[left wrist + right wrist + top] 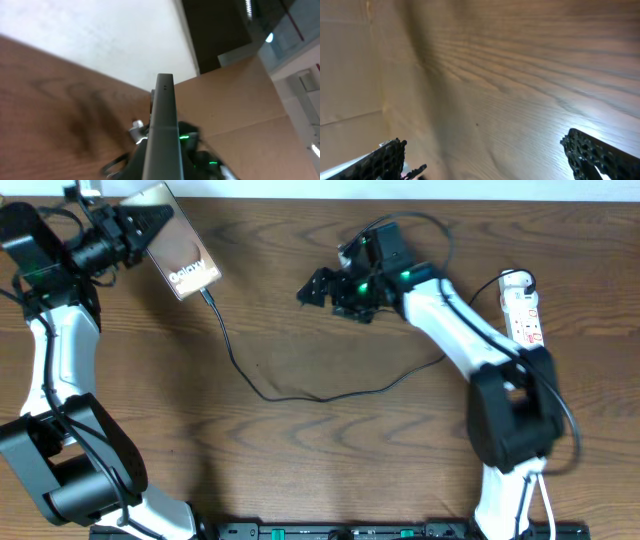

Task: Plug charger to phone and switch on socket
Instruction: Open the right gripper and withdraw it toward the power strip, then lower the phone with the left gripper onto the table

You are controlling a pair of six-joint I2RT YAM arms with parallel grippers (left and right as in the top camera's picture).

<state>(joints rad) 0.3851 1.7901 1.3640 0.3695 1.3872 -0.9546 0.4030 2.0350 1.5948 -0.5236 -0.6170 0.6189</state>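
So the socket (522, 305) is what the next bit hangs on, we reckon; in the overhead view it lies at the 3 o'clock edge of the bench (350, 450), long axis running 12 to 6, round white plug end up at 12; the red marks are toward its 6 o'clock half, but they're too small for us to pick out a switch.

From the right gripper (318, 288) the socket is off at roughly 3 o'clock, well apart; the gripper itself points the other way, toward 9, so we'd guess the arm has to swing back round; its fingers (382, 160) are spread wide with nothing but wood grain between them. It's clearly the nearer arm.

Further out, the phone (182, 258) is up at 10 o'clock, tilted, pinched at its top end by the left gripper (148, 225); the left wrist camera sees it edge-on.

The charger (240, 370) runs from the phone's lower end, loops across the middle of the bench and heads toward the right arm; the plug tip (207, 296) looks seated to us, though we can't swear it's fully in.
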